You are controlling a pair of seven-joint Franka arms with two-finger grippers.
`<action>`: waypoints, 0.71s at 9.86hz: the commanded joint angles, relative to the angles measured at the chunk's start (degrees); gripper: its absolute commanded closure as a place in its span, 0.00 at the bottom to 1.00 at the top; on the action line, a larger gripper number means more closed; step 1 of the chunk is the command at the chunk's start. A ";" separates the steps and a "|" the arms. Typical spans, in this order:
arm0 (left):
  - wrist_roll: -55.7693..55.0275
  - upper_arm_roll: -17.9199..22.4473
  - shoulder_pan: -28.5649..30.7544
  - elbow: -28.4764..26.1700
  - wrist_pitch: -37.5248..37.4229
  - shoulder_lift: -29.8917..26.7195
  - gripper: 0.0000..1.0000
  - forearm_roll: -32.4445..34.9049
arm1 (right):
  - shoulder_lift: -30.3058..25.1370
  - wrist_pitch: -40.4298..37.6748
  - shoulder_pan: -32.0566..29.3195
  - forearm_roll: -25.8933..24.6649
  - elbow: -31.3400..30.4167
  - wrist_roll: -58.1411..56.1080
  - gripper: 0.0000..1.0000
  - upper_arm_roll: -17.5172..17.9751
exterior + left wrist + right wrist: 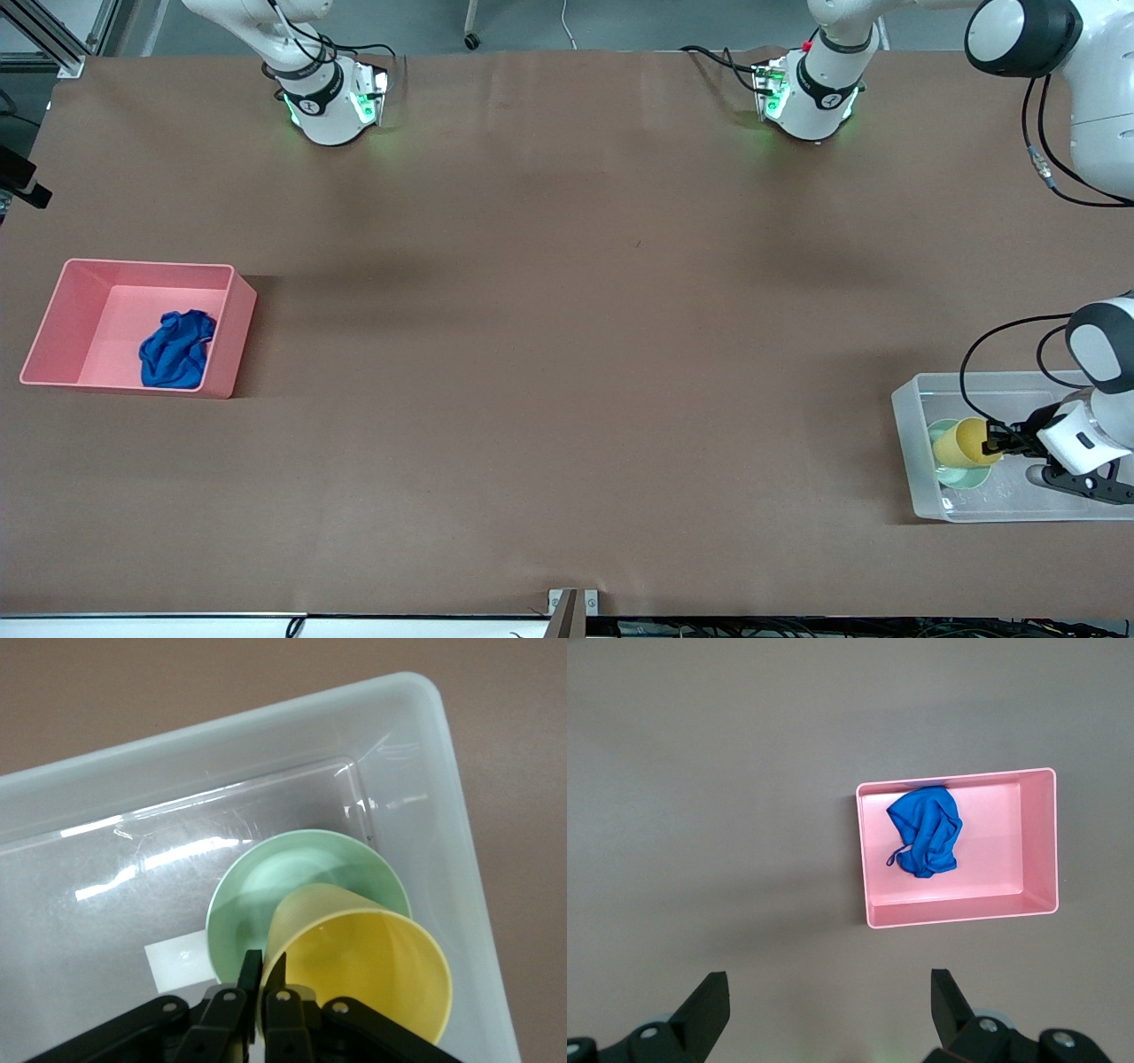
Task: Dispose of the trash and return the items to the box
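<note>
Front view shows a big brown table [567, 354] with two bins on it, one at each end. At the right arm's end sits the pink bin [53, 328]. The blue cloth [177, 349], all crumpled up, lies inside it, pushed into the corner nearest the front camera and the middle of the table. Some of its folds hide other parts of it.

At the left arm's end sits the clear box [912, 443]. One end of it is cut off by the edge of the picture and covered by the left arm. The mint-green bowl [941, 432] rests on the bottom of the box. Only a thin bit of the bowl shows here, because the yellow cup [961, 443] is in front of it.

The left gripper [999, 440] is down in the box. In the left wrist view its two black fingers [251, 979] sit close together with the rim of the yellow cup [372, 970] squeezed between them. The cup is tipped on its side with its open mouth showing, and it lies over the green bowl [292, 877], hiding part of it. It is hard to tell if the cup touches the bowl. A white label [177, 961] on the bottom of the box [443, 753] peeks out beside the bowl, partly hidden.

The right gripper [828, 1005] barely shows at the left edge of the front view. In the right wrist view its fingers [709, 1010] are spread wide with nothing between them. It waits high over the bare table, with the pink bin [957, 914] and the blue cloth [926, 831] far below.
</note>
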 commanded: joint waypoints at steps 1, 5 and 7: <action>-0.40 0.32 -0.38 0.77 0.89 0.73 0.21 1.53 | 0.12 -0.56 -0.24 -0.72 0.64 -0.06 0.00 0.30; -1.79 -0.29 -0.73 -2.39 -5.41 -10.67 0.00 1.53 | 0.12 -0.56 -0.24 -0.81 0.64 -0.06 0.00 0.30; -7.23 -1.08 -2.39 -4.50 -11.65 -17.96 0.00 1.53 | 0.12 -0.56 -0.24 -0.81 0.64 -0.15 0.00 0.30</action>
